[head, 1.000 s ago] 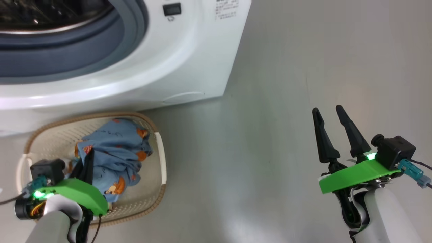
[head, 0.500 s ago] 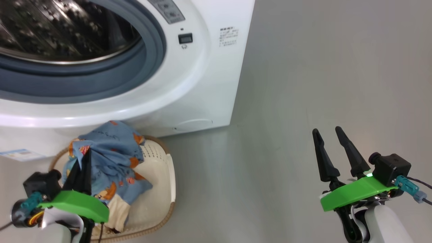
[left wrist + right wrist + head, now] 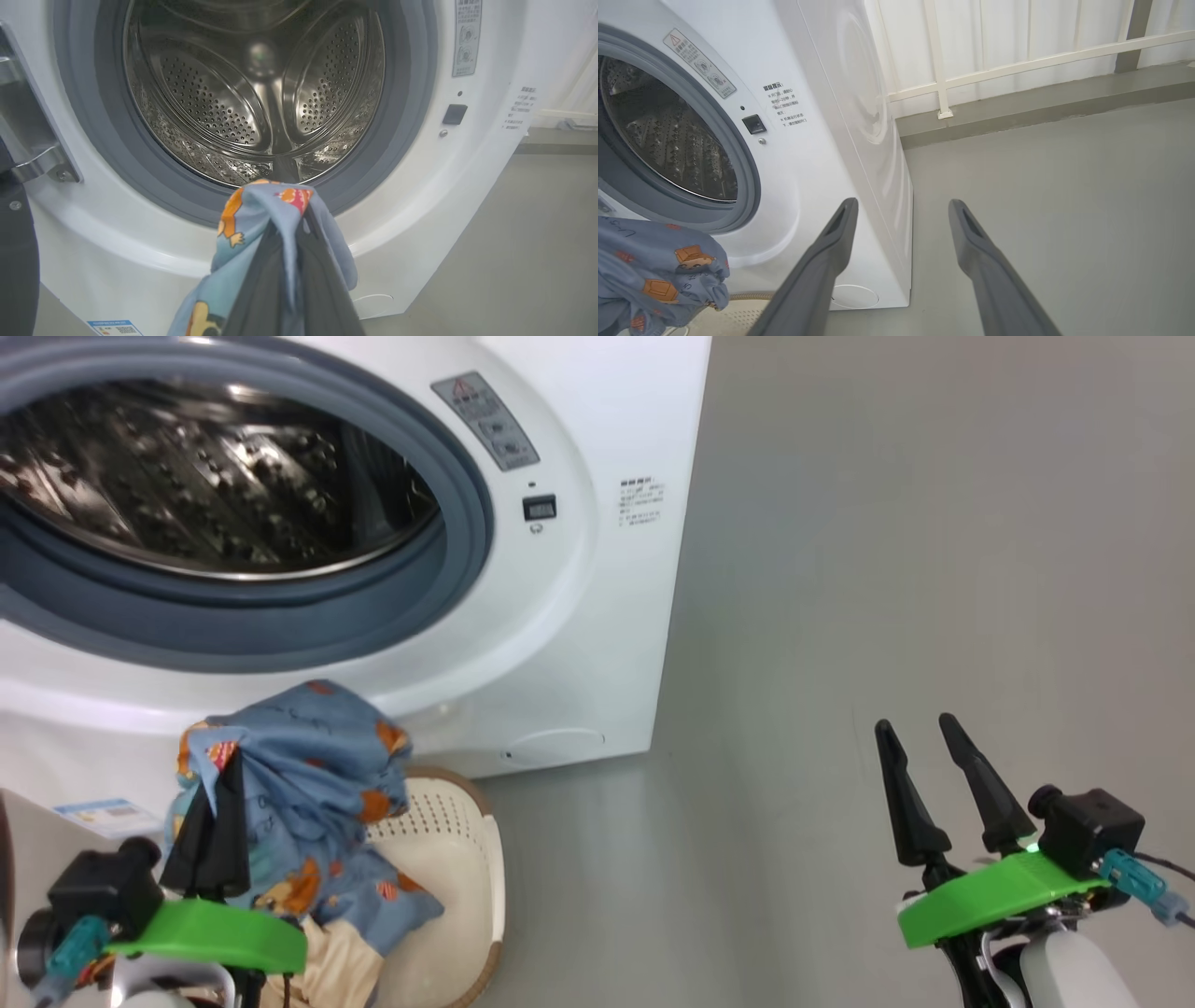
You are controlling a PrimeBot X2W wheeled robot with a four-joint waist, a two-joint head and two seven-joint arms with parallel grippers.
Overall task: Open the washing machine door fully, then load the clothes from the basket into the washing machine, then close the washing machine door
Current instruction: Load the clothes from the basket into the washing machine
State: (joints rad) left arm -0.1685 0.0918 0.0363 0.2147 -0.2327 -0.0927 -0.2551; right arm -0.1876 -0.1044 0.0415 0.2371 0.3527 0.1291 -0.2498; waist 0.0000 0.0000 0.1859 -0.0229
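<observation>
Clothes (image 3: 308,756) pinched in left gripper (image 3: 233,761), right gripper (image 3: 915,723) spread; metal hinge bracket (image 3: 39,161) in left wrist view.

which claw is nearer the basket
Left. The left claw is just over the basket, shut on the clothes; the right claw stands open over the floor, well off to its right.

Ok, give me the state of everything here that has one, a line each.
Washing machine, open.
Drum, empty as far as it shows.
Clothes, hanging from the left gripper, over the basket.
Basket, upright on the floor, before the machine.
Left gripper, shut on the clothes.
Right gripper, open, empty.
</observation>
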